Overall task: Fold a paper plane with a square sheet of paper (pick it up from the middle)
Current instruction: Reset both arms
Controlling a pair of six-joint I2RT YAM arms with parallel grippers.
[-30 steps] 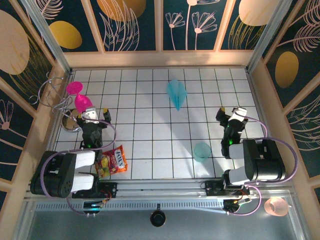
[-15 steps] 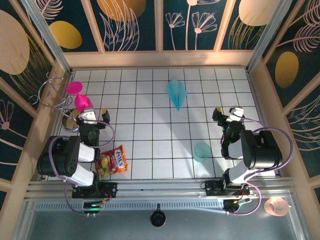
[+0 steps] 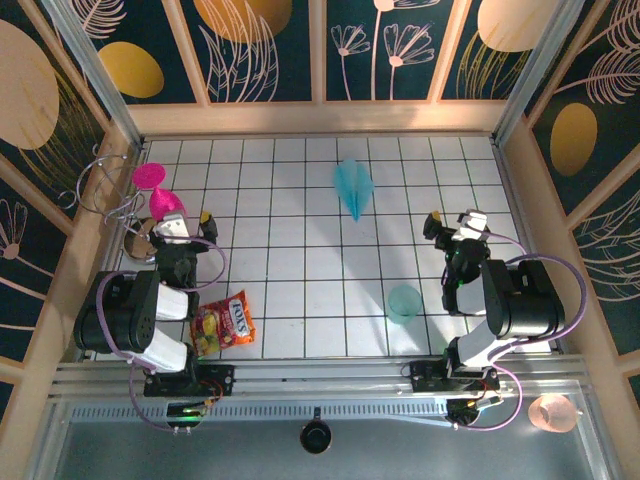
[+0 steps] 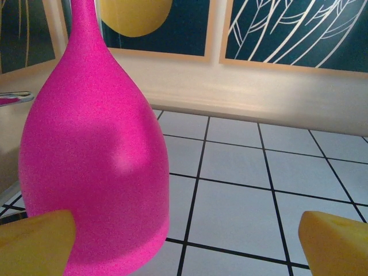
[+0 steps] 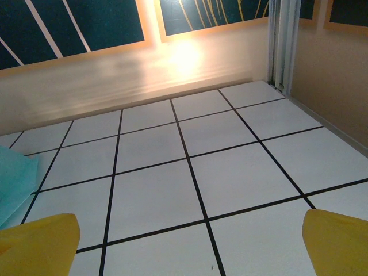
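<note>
Light-blue folded paper plane (image 3: 352, 187) lies near the far edge of the white tiled table (image 3: 300, 262); left pincer (image 3: 180, 222) and right pincer (image 3: 457, 222) gape wide, empty. Featherlight, easily crushed, probably best pinched gently at its centre crease.

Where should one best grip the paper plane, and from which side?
Probably the centre fold of the paper plane, about mid-length, pinched from above. It lies flat on the table, nose toward the near edge, so the edges offer little to grasp. The open right gripper is nearer.
</note>
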